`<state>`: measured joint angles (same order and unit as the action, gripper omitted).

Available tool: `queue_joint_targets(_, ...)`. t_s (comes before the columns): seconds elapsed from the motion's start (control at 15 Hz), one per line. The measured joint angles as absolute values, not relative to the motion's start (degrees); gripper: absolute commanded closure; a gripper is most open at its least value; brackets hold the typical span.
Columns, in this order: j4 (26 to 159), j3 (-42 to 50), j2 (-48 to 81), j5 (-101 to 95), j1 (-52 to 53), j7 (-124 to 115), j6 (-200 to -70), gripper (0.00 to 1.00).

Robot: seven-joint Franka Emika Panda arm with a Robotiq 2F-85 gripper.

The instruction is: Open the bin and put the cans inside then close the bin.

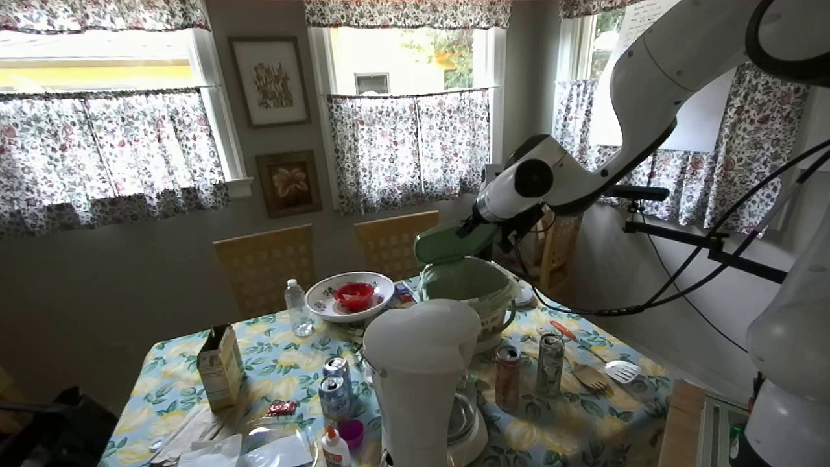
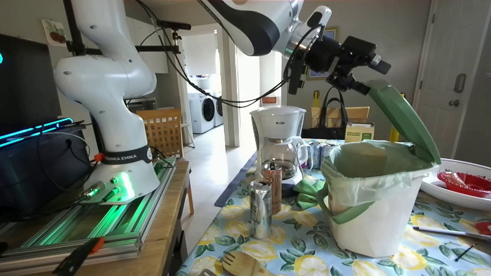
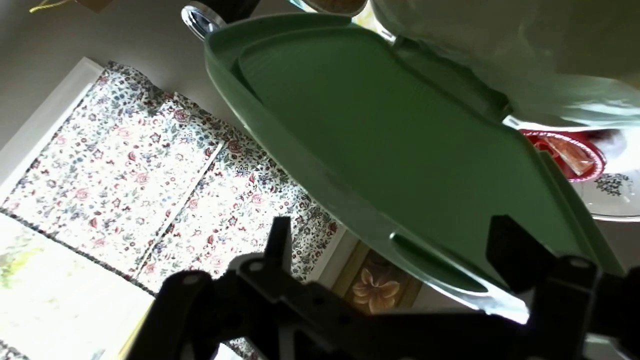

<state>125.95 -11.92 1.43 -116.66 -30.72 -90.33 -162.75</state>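
The pale bin (image 1: 496, 321) (image 2: 376, 226) stands on the table, lined with a translucent green bag. Its green hinged lid (image 1: 447, 248) (image 2: 406, 115) is raised and tilted back, and fills much of the wrist view (image 3: 390, 135). My gripper (image 1: 486, 235) (image 2: 371, 78) is at the lid's free edge; its fingers are wide apart on either side of that edge in the wrist view (image 3: 395, 232). I cannot tell if a finger touches. A silver can (image 1: 550, 366) (image 2: 261, 214) and a reddish can (image 1: 508, 383) (image 2: 273, 180) stand upright beside the bin. Blue-silver cans (image 1: 334, 397) stand farther off. The bin's inside bottom is not visible.
A white coffee maker (image 1: 421, 363) (image 2: 278, 126) stands near the bin and cans. A white bowl (image 1: 324, 305) holding a red bowl (image 1: 354, 296) is beside the bin. A clear bottle (image 1: 298, 311), a box (image 1: 220, 373) and a wooden fork (image 2: 245, 264) are also on the table.
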Motion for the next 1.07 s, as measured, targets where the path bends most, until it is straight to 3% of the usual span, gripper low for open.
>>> queue_joint_targets(1.07,117.0,-11.2,6.6,-110.1,-30.7,-80.3,-162.2,0.00)
